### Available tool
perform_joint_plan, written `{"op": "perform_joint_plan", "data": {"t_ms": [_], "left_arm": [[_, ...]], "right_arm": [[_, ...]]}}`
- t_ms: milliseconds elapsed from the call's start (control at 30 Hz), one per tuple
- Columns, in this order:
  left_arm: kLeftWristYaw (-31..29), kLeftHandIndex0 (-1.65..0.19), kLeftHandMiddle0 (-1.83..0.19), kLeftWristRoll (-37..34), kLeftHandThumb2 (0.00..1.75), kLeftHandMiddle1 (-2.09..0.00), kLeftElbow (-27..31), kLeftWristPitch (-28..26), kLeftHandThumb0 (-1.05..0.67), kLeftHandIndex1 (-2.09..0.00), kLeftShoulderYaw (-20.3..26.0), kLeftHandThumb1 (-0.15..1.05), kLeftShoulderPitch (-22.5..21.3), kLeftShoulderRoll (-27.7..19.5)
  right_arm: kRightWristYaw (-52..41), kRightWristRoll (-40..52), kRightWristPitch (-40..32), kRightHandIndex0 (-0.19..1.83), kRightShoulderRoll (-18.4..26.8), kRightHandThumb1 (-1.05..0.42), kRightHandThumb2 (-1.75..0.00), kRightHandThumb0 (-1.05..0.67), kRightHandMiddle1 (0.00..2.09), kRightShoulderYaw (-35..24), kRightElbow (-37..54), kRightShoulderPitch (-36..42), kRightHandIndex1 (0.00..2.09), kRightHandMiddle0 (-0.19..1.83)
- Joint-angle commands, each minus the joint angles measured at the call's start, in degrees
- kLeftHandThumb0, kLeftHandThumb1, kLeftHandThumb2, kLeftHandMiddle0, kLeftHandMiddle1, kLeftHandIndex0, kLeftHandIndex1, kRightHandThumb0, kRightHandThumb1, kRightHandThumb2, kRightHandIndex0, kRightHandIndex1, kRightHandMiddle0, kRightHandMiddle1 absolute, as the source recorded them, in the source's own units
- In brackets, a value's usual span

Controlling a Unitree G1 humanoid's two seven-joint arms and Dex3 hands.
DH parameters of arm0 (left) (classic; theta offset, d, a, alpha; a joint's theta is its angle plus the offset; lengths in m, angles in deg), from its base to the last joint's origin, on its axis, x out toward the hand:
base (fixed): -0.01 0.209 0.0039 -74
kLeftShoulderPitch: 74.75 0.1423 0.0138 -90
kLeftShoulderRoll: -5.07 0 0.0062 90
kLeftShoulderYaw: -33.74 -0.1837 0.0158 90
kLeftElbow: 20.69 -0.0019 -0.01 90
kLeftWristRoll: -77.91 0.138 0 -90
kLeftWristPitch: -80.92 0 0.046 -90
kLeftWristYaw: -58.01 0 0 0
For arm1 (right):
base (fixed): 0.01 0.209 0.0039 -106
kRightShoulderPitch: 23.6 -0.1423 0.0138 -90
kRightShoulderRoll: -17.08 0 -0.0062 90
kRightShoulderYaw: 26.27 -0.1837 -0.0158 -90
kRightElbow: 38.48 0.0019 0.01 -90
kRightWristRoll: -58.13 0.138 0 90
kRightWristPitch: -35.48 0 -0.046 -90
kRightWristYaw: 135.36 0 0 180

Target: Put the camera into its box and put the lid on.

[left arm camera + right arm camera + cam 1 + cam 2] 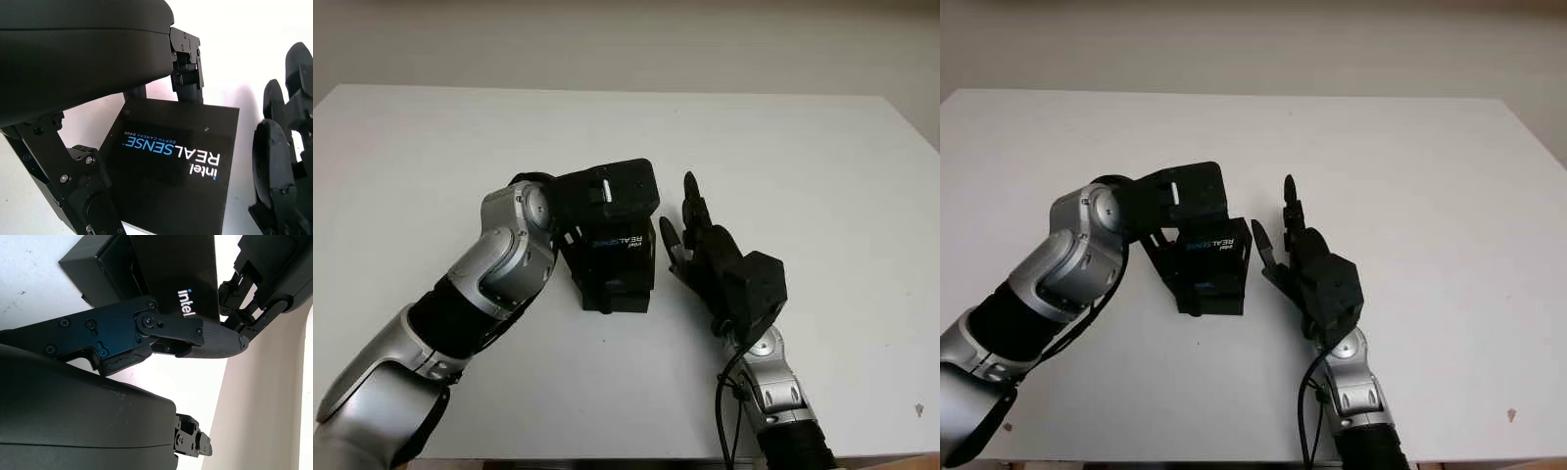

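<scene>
1. Near the middle of the white table (431,147) sits the black box (617,289), open side up, with its lid (171,161) held tilted over it rather than seated.
2. On the lid's top face, white and blue lettering reads "intel REALSENSE", with a smaller line "DEPTH CAMERA D405" beneath it.
3. Above the box, the left hand (607,196) grips the lid: in the left wrist view one finger (188,78) presses on the lid's far edge and another bears on the opposite side.
4. Whether the camera lies inside the box cannot be told; the interior is dark in the right wrist view.
5. Just beside the box, on its right, the right hand (690,240) stands upright and open, holding nothing, its fingers pointing away from the robot.
6. From the right wrist view, one right finger (210,340) reaches across in front of the lid; whether it touches the lid cannot be told.
7. Both silver forearms come in from the near edge of the table.
</scene>
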State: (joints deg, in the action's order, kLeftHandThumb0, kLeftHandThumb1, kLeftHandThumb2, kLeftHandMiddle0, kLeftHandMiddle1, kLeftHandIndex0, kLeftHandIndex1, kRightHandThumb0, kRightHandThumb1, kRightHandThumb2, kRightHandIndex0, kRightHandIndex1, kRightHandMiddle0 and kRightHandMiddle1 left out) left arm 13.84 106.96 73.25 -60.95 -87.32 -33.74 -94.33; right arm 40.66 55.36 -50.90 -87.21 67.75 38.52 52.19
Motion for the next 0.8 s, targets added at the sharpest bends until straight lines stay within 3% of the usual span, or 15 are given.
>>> {"op": "perform_joint_plan", "data": {"t_ms": [0,33,67,100,200,233,367,567,600,633,700,767], "left_arm": [[-1.2,0.07,-0.15,-0.3,0.07,-1.50,1.4,-0.6,-0.43,-1.28,-0.2,1.05,-0.9,-0.3],[-2.0,0.13,-0.08,-0.4,0.08,-1.48,1.5,-0.5,-0.48,-1.06,-0.7,1.05,-0.9,-0.6],[-2.8,0.15,0.06,-0.3,0.09,-1.24,1.7,0.0,-0.53,-0.86,-1.3,1.05,-1.0,-1.1],[-3.4,0.16,0.10,-0.2,0.11,-0.83,1.8,0.4,-0.58,-0.62,-1.8,1.05,-1.1,-1.4],[-4.1,0.18,0.06,-0.2,0.14,-0.29,2.2,0.4,-0.62,-0.31,-2.1,1.05,-0.9,-1.4],[-4.2,0.18,0.05,-0.2,0.15,-0.23,2.2,0.1,-0.62,-0.27,-2.1,1.05,-0.9,-1.4],[-4.5,0.19,0.05,-0.1,0.18,-0.17,2.2,-0.4,-0.64,-0.04,-2.2,1.05,-0.9,-1.5],[-4.2,0.19,0.02,1.5,0.20,-0.22,1.8,0.8,-0.68,0.00,-3.2,1.05,-0.5,-2.5],[-4.2,0.18,0.03,1.8,0.20,-0.29,1.8,1.1,-0.68,-0.01,-3.4,1.05,-0.5,-2.7],[-4.4,0.17,0.12,2.0,0.21,-0.52,1.8,1.4,-0.68,-0.01,-3.4,1.05,-0.5,-3.0],[-4.8,0.18,0.17,2.3,0.23,-0.58,1.7,2.2,-0.69,-0.01,-3.4,1.05,-0.4,-3.6],[-5.8,0.17,0.19,2.6,0.26,-0.51,1.6,1.7,-0.70,-0.02,-3.6,1.05,-0.7,-4.0]], "right_arm": [[0.2,-0.1,0.3,-0.19,-0.2,-1.05,-0.54,-0.75,0.00,0.1,0.4,0.4,0.00,-0.19],[0.3,-0.1,0.4,-0.19,-0.3,-1.05,-0.54,-0.75,0.00,0.0,0.3,0.4,0.00,-0.19],[0.4,-0.2,0.5,-0.19,-0.3,-1.05,-0.54,-0.74,0.00,0.0,0.2,0.4,0.00,-0.19],[0.5,-0.2,0.6,-0.19,-0.4,-1.05,-0.54,-0.75,0.00,0.0,0.2,0.5,0.00,-0.19],[0.8,0.0,0.0,-0.19,-0.5,-1.05,-0.54,-0.75,0.00,-0.1,0.6,0.4,0.00,-0.19],[1.1,0.0,-0.2,-0.19,-0.5,-1.05,-0.54,-0.75,0.00,-0.2,0.7,0.4,0.00,-0.19],[0.9,1.3,-0.4,-0.19,-0.6,-1.05,-0.53,-0.75,0.00,-1.1,0.8,0.1,0.00,-0.19],[0.3,2.6,-1.5,-0.19,-0.3,-1.05,-0.51,-0.76,0.00,-2.1,1.1,-0.3,0.00,-0.19],[0.1,2.7,-1.5,-0.19,-0.2,-1.05,-0.50,-0.76,0.00,-2.2,0.9,-0.3,0.00,-0.19],[-0.1,2.9,-1.4,-0.19,-0.2,-1.05,-0.50,-0.76,0.00,-2.3,0.9,-0.4,0.00,-0.19],[-0.3,3.0,-1.5,-0.19,-0.3,-1.05,-0.50,-0.76,0.00,-2.4,0.8,-0.4,0.00,-0.19],[-0.4,2.9,-1.3,-0.19,-0.3,-1.05,-0.50,-0.76,0.00,-2.5,0.6,-0.5,0.00,-0.19]]}}
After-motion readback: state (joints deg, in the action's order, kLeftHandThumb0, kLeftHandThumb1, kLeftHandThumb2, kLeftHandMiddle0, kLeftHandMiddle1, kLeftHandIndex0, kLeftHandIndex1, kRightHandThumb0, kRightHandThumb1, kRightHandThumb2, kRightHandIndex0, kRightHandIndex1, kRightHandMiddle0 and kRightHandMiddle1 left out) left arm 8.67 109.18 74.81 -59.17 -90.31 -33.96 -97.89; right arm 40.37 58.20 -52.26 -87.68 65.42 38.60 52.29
